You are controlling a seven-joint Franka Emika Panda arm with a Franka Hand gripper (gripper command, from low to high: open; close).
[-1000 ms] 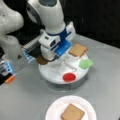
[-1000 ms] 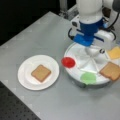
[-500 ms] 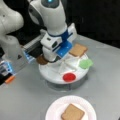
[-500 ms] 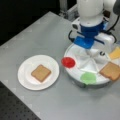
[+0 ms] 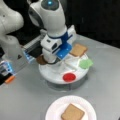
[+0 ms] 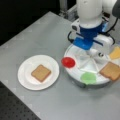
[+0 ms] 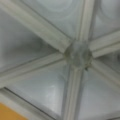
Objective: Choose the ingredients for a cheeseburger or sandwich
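Grey tabletop (image 6: 37,32): the arm (image 5: 53,22) hangs low over a white divided tray (image 6: 75,71), its tool (image 6: 93,52) near the hub (image 7: 78,53); whether it is clenched or released cannot be told, the fingers being hidden. On the plate (image 6: 26,82) lies 1 bread square (image 6: 41,73). A 2nd bread (image 6: 111,70) sits in the tray, the cheese (image 6: 115,53) is cut off at a front view's right, and the patty (image 5: 40,60) shows partly behind the arm. Red disc (image 6: 68,62) and green leaf (image 6: 88,77) occupy tray edge compartments.

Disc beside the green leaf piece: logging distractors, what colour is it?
Red. The disc shows best in a front view, at the tray's edge.
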